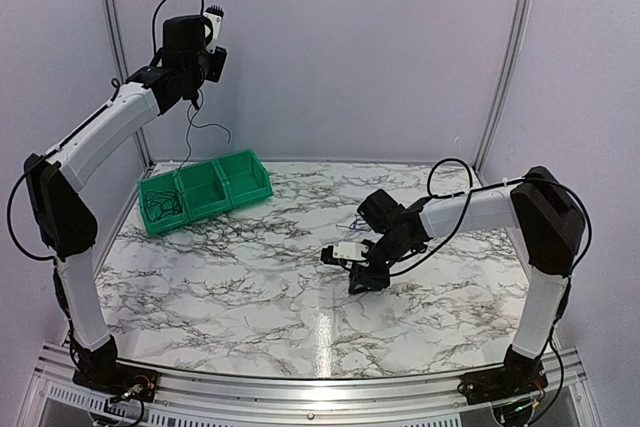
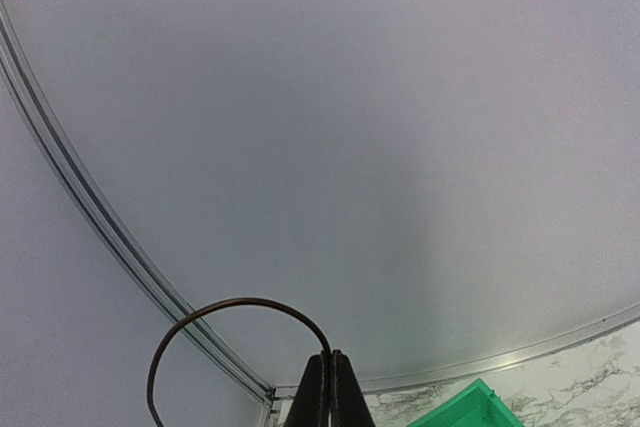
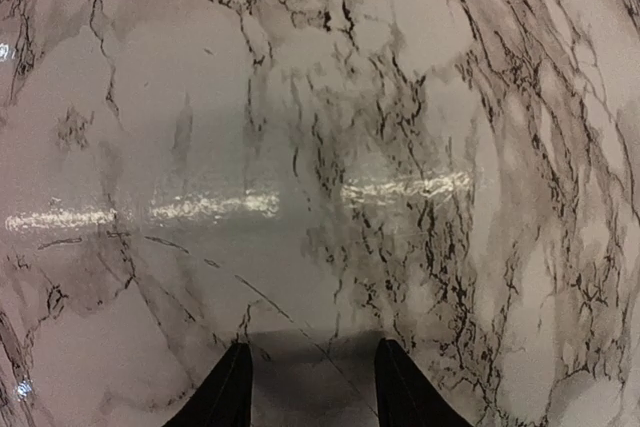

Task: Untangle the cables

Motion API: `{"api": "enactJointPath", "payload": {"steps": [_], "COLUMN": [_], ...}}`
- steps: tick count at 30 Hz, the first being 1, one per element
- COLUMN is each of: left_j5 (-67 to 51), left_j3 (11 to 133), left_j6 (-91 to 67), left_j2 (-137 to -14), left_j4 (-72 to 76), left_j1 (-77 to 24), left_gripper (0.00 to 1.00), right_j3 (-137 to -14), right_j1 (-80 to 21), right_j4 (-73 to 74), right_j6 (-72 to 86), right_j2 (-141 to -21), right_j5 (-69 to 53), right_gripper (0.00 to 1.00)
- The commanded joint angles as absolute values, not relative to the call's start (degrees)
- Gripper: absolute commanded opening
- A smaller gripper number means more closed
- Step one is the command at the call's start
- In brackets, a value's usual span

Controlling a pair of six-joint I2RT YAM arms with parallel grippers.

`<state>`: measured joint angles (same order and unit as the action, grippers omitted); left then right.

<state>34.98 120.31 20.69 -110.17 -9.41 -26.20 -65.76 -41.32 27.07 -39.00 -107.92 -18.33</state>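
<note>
**Cable pinched high on the left, more in the bin**

Your left jaws are pressed together on a thin dark cable (image 2: 240, 300), held high against the back wall (image 2: 420, 127). The cable arcs out of them in a loop, and its tail hangs down above the green bin (image 1: 248, 179). Your right jaws stand spread and low over the marble desk (image 3: 300, 147), right of centre, and only marble shows between them. A dark tangle of cables (image 1: 160, 209) lies in the bin's left compartment, at the desk's far left, well apart from your right arm.
</note>
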Motion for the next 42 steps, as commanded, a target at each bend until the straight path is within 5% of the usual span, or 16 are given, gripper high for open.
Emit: {"api": "enactJointPath", "payload": {"steps": [1,27,42], "left_j5": [35.80,37.20,33.37], "left_j3": [126.40,127.45,98.13], "left_j6": [22.68,24.16,11.59], "left_j2": [-109.20,-113.39,-105.50], "left_j4": [-7.56,-2.81,-1.54], "left_j1": [-26.19,-23.72,-22.61], "left_gripper": [0.00,0.00,0.00], "right_j3": [-67.56,-66.95,-66.74], "right_j1": [-40.89,-40.90,-40.88], "right_j4": [27.50,27.53,27.54], "right_j6": [-38.63,-38.90,-39.47], "right_j2": [-108.75,-109.10,-110.29], "right_j5": [-17.49,-16.61,-16.43], "right_gripper": [0.43,0.43,0.43]}}
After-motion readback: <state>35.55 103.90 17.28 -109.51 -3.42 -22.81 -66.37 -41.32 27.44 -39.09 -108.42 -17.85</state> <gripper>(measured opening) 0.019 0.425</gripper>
